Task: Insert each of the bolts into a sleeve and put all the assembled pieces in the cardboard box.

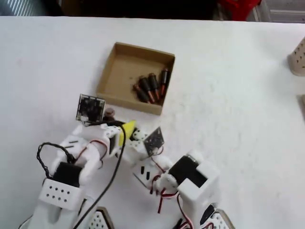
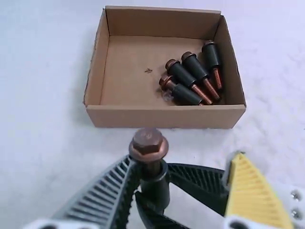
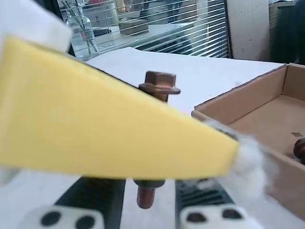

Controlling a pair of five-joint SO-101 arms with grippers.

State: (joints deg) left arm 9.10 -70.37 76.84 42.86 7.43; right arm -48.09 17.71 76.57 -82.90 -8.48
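1. My left arm (image 1: 71, 162) lies low over the near side of the table (image 1: 228, 71), with its wrist pointing at the cardboard box (image 2: 164, 116). My right arm (image 1: 190, 179) sits just beside it and angles inward, so the two wrists meet in front of the box.
2. My left gripper (image 2: 152, 168) is open around a black sleeve (image 2: 157, 188). My right gripper's ribbed fingers (image 2: 112, 188) are on either side of the sleeve.
3. A copper bolt (image 2: 148, 144) stands upright in that sleeve. Its hex head is clear above the fingers, and in the right wrist view its threaded tip pokes out below.
4. My right gripper (image 1: 128, 130) is right up against the left one, whose yellow finger (image 3: 109, 138) crosses in front of the bolt. I cannot tell how far my right gripper's jaws stand apart or whether they touch the sleeve.
5. The box's near wall is just beyond the bolt head, and the two are apart.
6. Four assembled pieces (image 2: 190, 78) lie together in the right part of the box, close to its near wall. The left part of the box floor is bare cardboard.
7. White tabletop stretches wide to the right of the box and beyond it to the far edge. A pale perforated object (image 1: 298, 57) stands at the right border, well apart from my arms.
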